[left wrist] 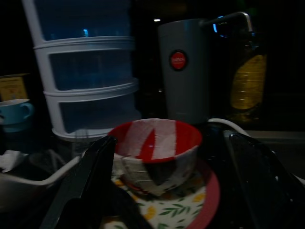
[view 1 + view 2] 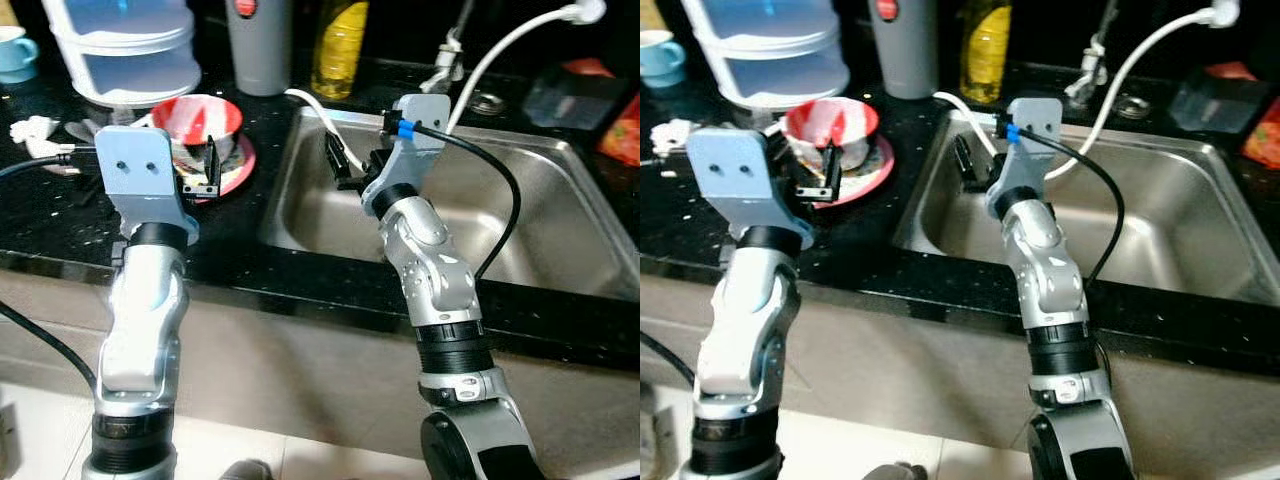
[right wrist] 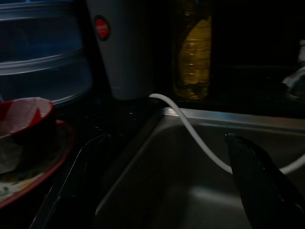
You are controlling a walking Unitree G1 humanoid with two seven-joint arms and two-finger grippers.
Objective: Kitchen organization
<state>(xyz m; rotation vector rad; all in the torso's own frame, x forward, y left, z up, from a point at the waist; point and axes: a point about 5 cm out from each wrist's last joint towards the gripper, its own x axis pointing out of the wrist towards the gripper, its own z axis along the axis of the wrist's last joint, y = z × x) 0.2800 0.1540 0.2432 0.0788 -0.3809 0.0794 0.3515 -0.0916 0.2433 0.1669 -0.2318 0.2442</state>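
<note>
Upper left of frame: red-and-white bowl [image 2: 200, 122] sits on pink-rimmed floral plate [image 2: 238, 168]. Left gripper [image 2: 207, 172] spread just before it; right gripper [image 2: 345, 160] spread over sink [image 2: 520, 215].

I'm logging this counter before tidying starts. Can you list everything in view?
bowl: one, red and white, on the plate
plate: one, pink rim, on the black counter left of the sink
sink: one, steel, set in the counter
hose: one, white, curving over the sink
drawer unit: one, white, behind the bowl
canister: one, grey, at the back
bottle: one, yellow, beside the canister
cup: one, blue, far left
left gripper: open, by the bowl
right gripper: open, over the sink's edge
</note>
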